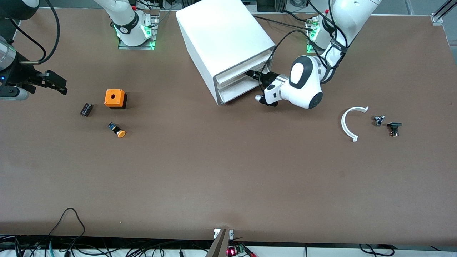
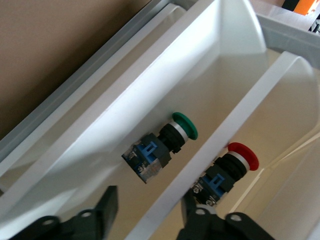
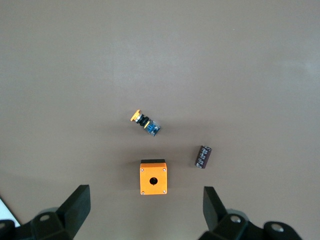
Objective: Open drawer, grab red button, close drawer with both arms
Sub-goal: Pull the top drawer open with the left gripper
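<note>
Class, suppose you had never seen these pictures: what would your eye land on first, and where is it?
The big white cabinet stands between the arms' bases, with the left gripper at its drawers. In the left wrist view, a red button and a green button lie in neighbouring trays. The open right gripper hangs near the orange box.

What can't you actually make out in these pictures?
- Front view: the red-capped push button and green-capped push button are hidden inside the white box cabinet; only the left wrist view shows them.
- Front view: whether the left gripper, at the drawer fronts, holds anything; the arm's wrist covers it.
- Front view: the two small dark parts beside the white curved plastic strip are too small to identify.
</note>
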